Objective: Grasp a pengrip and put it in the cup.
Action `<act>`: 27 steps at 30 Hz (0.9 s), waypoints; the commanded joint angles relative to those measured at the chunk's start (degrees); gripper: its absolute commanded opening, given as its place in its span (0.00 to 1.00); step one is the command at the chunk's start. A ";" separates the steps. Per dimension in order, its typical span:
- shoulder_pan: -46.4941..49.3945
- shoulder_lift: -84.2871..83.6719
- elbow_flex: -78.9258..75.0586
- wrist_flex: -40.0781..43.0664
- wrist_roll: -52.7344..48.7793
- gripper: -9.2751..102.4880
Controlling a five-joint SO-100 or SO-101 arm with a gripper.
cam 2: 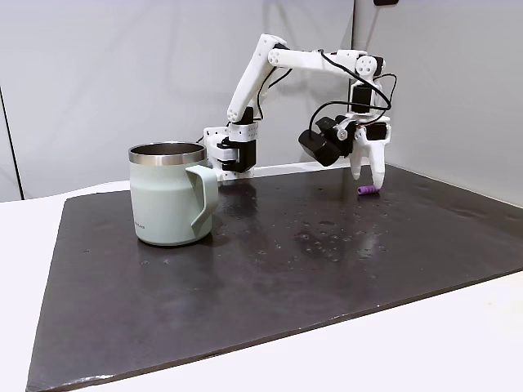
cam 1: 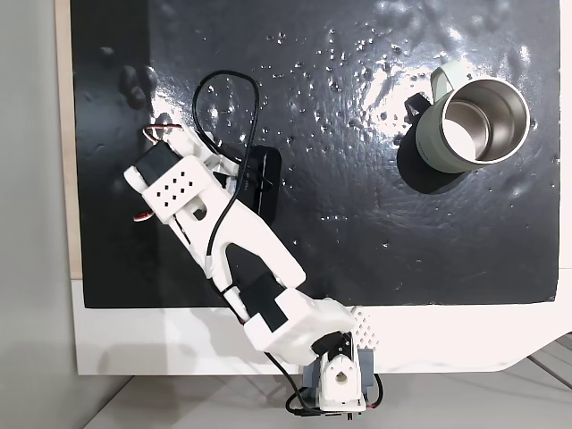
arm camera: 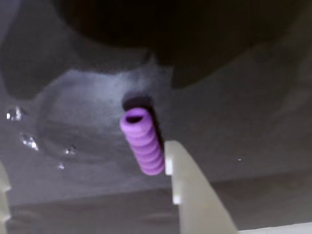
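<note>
While unfilled, cup (cam 2: pixel 167 196) upright.

A glossy black mat (cam 2: pixel 270 278) speckled with water droplets (cam 1: pixel 357 63) covers most of a white tabletop (cam 2: pixel 392 359), catching soft overhead light. Plain pale grey walls (cam 2: pixel 106 73) meet at a corner behind it.

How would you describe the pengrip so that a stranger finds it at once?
Start at the black mat; the pengrip lies at its far edge, across from the green mug. It lies under the open pincer. It is the small purple ribbed tube.
</note>
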 commanded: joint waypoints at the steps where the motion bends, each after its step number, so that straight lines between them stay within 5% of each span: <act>1: -0.35 -1.58 -6.50 -0.44 0.44 0.37; 19: -5.27 -8.61 -9.32 1.14 0.88 0.34; 27: -3.78 -9.14 -8.79 1.23 1.05 0.19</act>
